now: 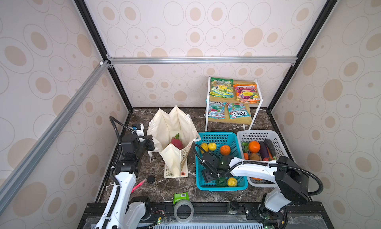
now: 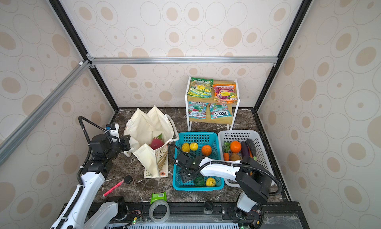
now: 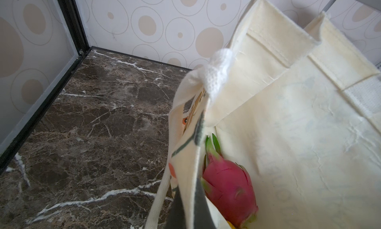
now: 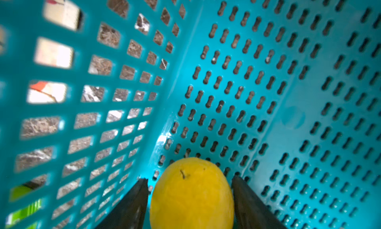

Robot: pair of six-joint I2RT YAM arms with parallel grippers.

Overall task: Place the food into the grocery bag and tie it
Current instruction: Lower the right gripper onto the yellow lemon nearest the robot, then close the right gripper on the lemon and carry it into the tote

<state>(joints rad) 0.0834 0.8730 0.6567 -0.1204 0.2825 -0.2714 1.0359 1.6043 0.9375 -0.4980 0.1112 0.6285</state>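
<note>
You have one grocery bag (image 1: 165, 125), and one dragon fruit (image 1: 176, 143) inside it. To its right are two baskets, one blue basket (image 1: 216, 137) and one white basket (image 1: 256, 135). A top view shows three lemons (image 1: 212, 146) and two oranges (image 1: 225, 150). Four snack packets (image 1: 221, 87) lie on a rack at the back, and two dark-capped jars (image 1: 151, 179) stand near.
</note>
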